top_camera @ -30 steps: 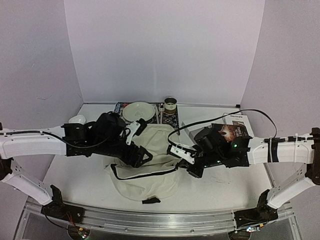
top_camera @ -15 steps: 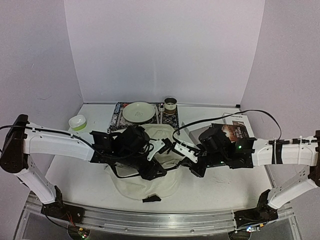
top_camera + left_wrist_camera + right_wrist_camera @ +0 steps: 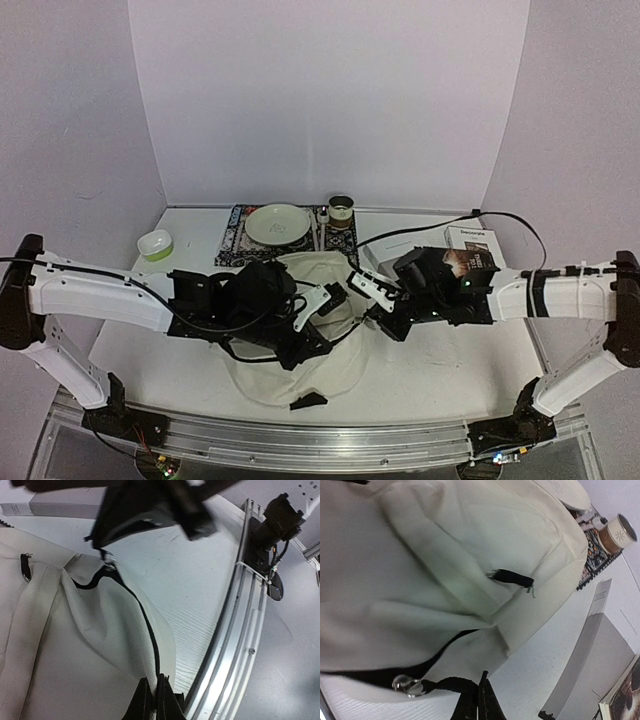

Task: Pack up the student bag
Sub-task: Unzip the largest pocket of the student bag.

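The student bag [image 3: 300,378], a big cream fabric backpack with black trim, lies in the middle of the table between both arms. My left gripper [image 3: 308,345] is low over its near right part. In the left wrist view that gripper [image 3: 156,694] is shut on the black-trimmed edge of the bag's opening [image 3: 150,645]. My right gripper [image 3: 380,323] is at the bag's right side. In the right wrist view it [image 3: 479,696] is shut on a black zip pull [image 3: 445,685] with a metal ring [image 3: 405,684]. A second zip pull [image 3: 512,578] lies on the front pocket.
Behind the bag a pale plate [image 3: 278,223] rests on a patterned mat [image 3: 232,238], with a brown cup [image 3: 341,210] beside it. A green-and-white bowl [image 3: 155,243] sits at the back left. A white box [image 3: 472,238] and a dark book [image 3: 468,263] lie at the right. A metal rail [image 3: 235,645] runs along the table's near edge.
My left arm has moved a little to the right over the bag, and its gripper is now shut on the bag's edge. The right gripper has shifted slightly back, still holding the zip pull.
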Robot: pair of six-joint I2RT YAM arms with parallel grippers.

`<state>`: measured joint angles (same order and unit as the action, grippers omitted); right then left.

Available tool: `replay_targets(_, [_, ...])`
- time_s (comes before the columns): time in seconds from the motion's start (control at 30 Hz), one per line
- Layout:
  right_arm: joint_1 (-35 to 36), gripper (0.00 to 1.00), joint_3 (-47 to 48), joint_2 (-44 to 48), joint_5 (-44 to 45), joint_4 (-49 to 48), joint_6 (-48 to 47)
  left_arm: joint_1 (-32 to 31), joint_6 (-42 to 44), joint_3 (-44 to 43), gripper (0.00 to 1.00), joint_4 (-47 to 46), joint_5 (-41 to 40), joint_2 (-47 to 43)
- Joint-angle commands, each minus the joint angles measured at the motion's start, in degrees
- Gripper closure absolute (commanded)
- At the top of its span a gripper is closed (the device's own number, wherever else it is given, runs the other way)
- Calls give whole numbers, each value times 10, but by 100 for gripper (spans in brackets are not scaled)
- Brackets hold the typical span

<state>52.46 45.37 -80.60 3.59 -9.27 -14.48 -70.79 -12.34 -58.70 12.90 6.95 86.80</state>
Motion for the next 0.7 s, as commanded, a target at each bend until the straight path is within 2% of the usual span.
replay_targets(0.0, [-59,100,66,-74,30,-10,21,-67,-27,7,100,-15,22,-62])
replay_targets(0.23, [-104,100,179,-192,-29,-18,22,-132,-52,-1,100,-12,-6,-68])
replay_targets(0.5, [-116,100,319,-329,-100,-14,23,-144,-37,-20,100,-22,-40,-48])
replay_targets(0.67, [-116,100,346,-329,-153,-2,37,-142,-40,-22,100,-23,-181,-44])
